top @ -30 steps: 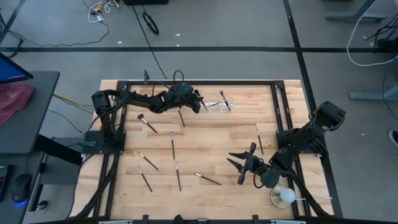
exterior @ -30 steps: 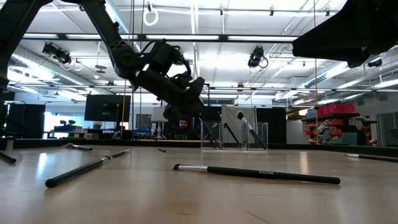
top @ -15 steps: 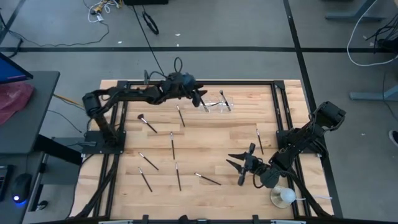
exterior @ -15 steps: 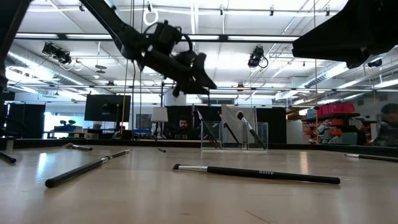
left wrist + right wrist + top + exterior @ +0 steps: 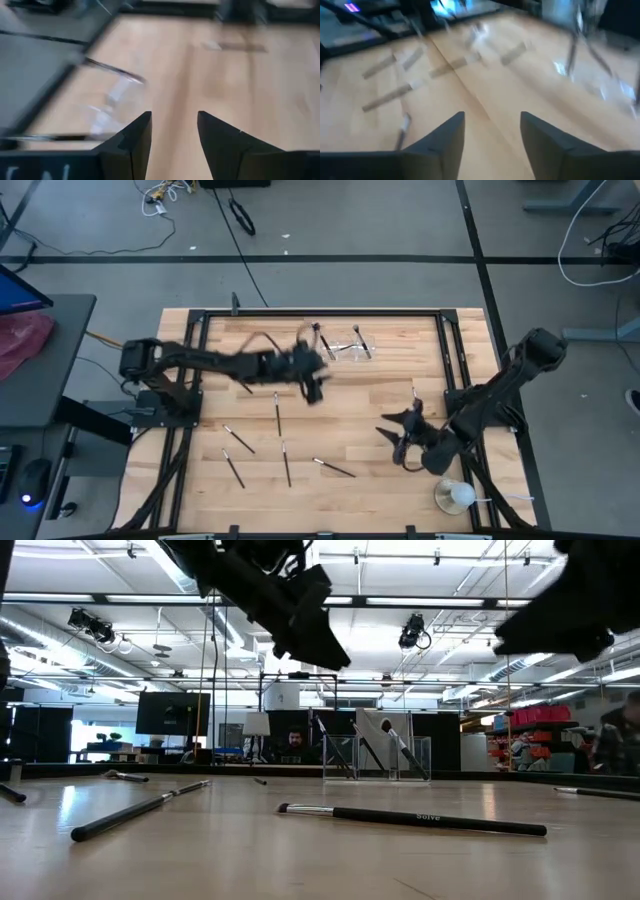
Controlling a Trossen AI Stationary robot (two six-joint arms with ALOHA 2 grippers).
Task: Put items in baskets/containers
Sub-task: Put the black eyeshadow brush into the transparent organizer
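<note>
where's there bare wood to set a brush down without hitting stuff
Bare wood lies in the middle of the table, between the left gripper, the right gripper and the clear organizer. The near-left part is crowded with loose brushes, and the white ball fills the near-right corner.

- I see a light wooden desk [image 5: 340,395] with a dark frame along its edges.
- A clear organizer [image 5: 350,346] stands near the far edge, with brushes leaning inside it.
- Loose makeup brushes [image 5: 285,464] lie scattered on the left and middle of the wood; one [image 5: 332,468] lies near the middle front, another [image 5: 417,407] on the right.
- A white ball-shaped object [image 5: 458,497] sits at the front right corner.
</note>
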